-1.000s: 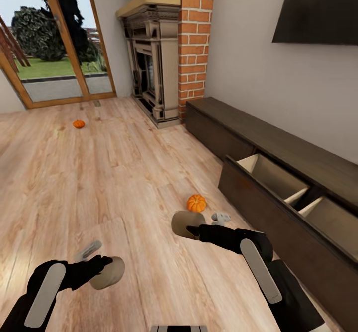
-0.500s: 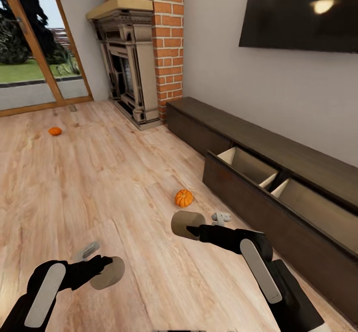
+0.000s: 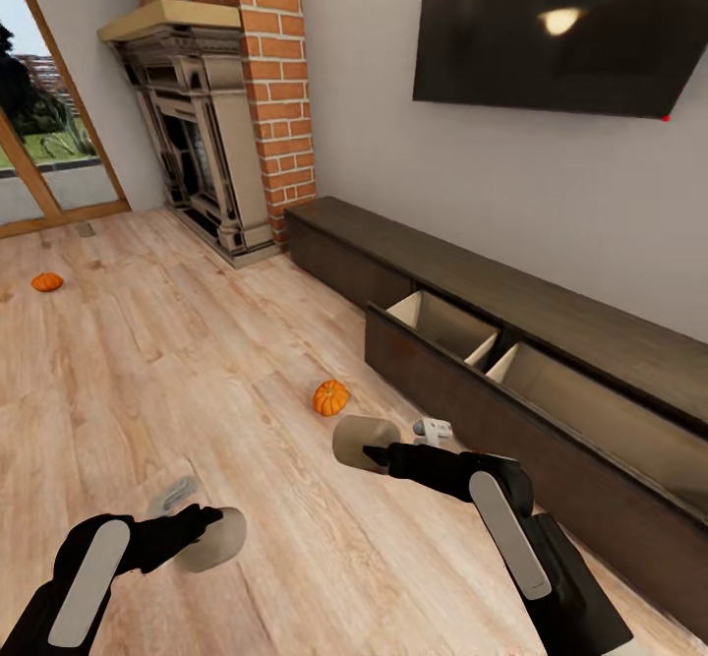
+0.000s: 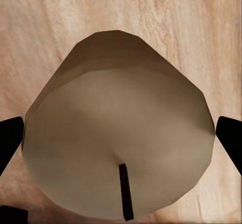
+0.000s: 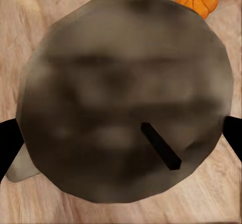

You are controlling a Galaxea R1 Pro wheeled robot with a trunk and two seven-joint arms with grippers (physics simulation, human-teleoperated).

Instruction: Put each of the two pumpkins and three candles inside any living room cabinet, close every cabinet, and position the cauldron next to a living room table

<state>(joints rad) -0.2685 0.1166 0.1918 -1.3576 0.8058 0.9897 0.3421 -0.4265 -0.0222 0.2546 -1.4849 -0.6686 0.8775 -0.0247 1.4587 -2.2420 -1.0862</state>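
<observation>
Both grippers are loaded: left gripper (image 3: 202,528) is clamped on a candle (image 4: 118,143), wick facing the wrist cam; right gripper (image 3: 369,449) is clamped on a second candle (image 5: 126,98); both held low over the wooden floor (image 3: 147,381). No third candle is seen on the floor; the cabinet's drawer (image 3: 472,366) is pulled open, pale compartments exposed. Near pumpkin (image 3: 330,397) sits on the floor just ahead of the right candle; far pumpkin (image 3: 46,282) is well apart, toward the glass door.

Likely next: drop both candles in the open drawer; square the base to the cabinet, lift clear of the drawer front before reaching, release low inside a compartment so they don't roll; avoid driving over the near pumpkin.
</observation>
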